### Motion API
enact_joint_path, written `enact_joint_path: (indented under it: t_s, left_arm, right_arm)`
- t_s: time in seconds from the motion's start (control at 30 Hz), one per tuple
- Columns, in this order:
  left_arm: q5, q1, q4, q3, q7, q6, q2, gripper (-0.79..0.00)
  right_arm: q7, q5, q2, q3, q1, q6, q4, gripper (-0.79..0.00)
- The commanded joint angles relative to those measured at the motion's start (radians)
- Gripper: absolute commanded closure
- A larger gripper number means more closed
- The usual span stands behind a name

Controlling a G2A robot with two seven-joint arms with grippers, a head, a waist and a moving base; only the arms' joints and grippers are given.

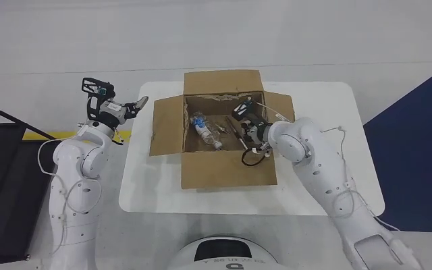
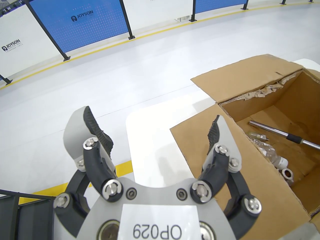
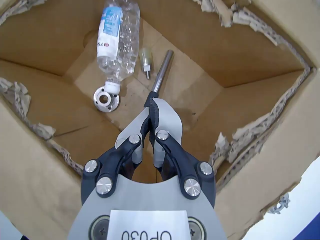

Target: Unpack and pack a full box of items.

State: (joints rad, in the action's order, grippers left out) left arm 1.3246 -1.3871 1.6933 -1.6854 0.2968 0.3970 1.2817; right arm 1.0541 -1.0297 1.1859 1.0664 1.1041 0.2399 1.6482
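Observation:
An open cardboard box [image 1: 223, 169] stands in the middle of the white table [image 1: 324, 115]. On its floor lie a clear plastic bottle [image 3: 117, 38], a round metal flange [image 3: 106, 99] at the bottle's cap, a small metal fitting [image 3: 145, 62] and a metal rod [image 3: 163, 68] with a black sleeve. My right gripper [image 3: 151, 101] is down inside the box, shut, with its tips over the rod's black sleeve; I cannot tell if they touch it. My left gripper [image 2: 152, 116] hangs open and empty beyond the table's left edge, level with the box's left flap [image 1: 167, 125].
The box's four flaps are folded outward with torn edges. A black rack [image 1: 10, 169] stands on the floor left of the table. A metal part lies on the table right of the box; bare table surface [image 1: 317, 182] lies in front of the box.

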Motion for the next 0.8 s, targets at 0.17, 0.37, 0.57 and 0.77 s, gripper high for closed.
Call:
enact_joint_path:
  t_s: [0.17, 0.37, 0.57, 0.77]
  left_arm:
    - [0.000, 0.000, 0.000, 0.000, 0.000, 0.000, 0.000, -0.785]
    - [0.000, 0.000, 0.000, 0.000, 0.000, 0.000, 0.000, -0.785]
    - [0.000, 0.000, 0.000, 0.000, 0.000, 0.000, 0.000, -0.785]
    - [0.000, 0.000, 0.000, 0.000, 0.000, 0.000, 0.000, -0.785]
  right_arm:
    - [0.022, 0.009, 0.029, -0.084, -0.106, -0.084, -0.146, -0.135]
    - [0.036, 0.003, 0.066, -0.179, -0.205, -0.148, -0.304, -0.785]
    - [0.079, 0.042, 0.109, -0.269, -0.287, -0.152, -0.479, -0.708]
    - [0.066, 0.085, 0.152, -0.337, -0.346, -0.144, -0.613, -0.517]
